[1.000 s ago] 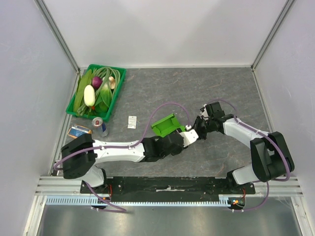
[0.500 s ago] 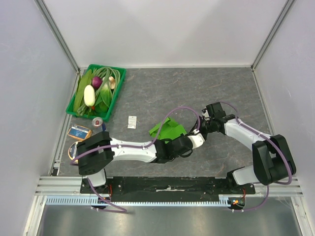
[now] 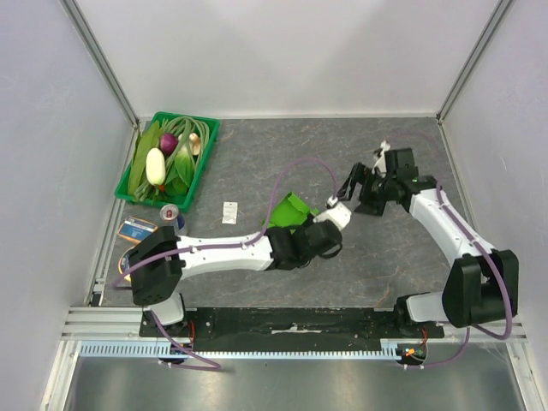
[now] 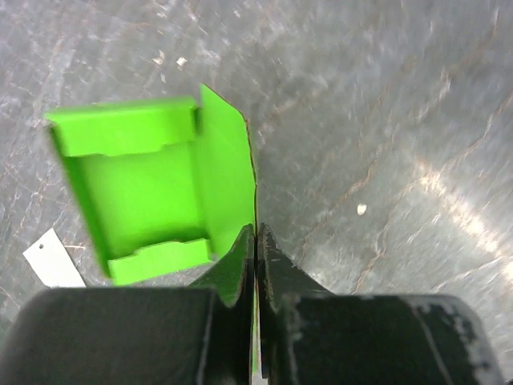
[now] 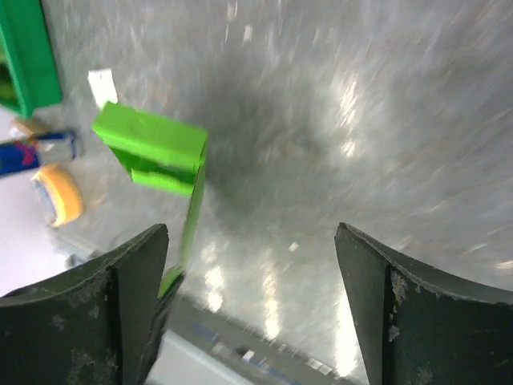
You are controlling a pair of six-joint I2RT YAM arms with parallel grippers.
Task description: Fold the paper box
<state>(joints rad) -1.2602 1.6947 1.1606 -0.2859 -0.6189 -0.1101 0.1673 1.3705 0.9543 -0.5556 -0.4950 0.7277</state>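
The paper box [image 3: 289, 208] is lime-green card, partly folded, with raised side flaps [image 4: 152, 184]. It sits mid-table in the top view. My left gripper [image 3: 310, 229] reaches in from the lower left and is shut on the edge of one long flap. A thin green line shows between its closed fingers [image 4: 256, 228]. My right gripper [image 3: 353, 182] hovers up and to the right of the box, apart from it. Its jaws stand wide open with nothing between them [image 5: 250, 233]. The right wrist view is blurred and shows the box [image 5: 152, 144] ahead on the left.
A green crate [image 3: 205, 145] of vegetables stands at the far left. Near it are a drink can [image 3: 175, 221], a round orange tin [image 3: 137, 229] and a small white packet [image 3: 229, 212]. White walls close the table on three sides.
My left gripper has closed on the box's flap and shifted slightly with it. My right gripper has opened and pulled back up and to the right, away from the box.
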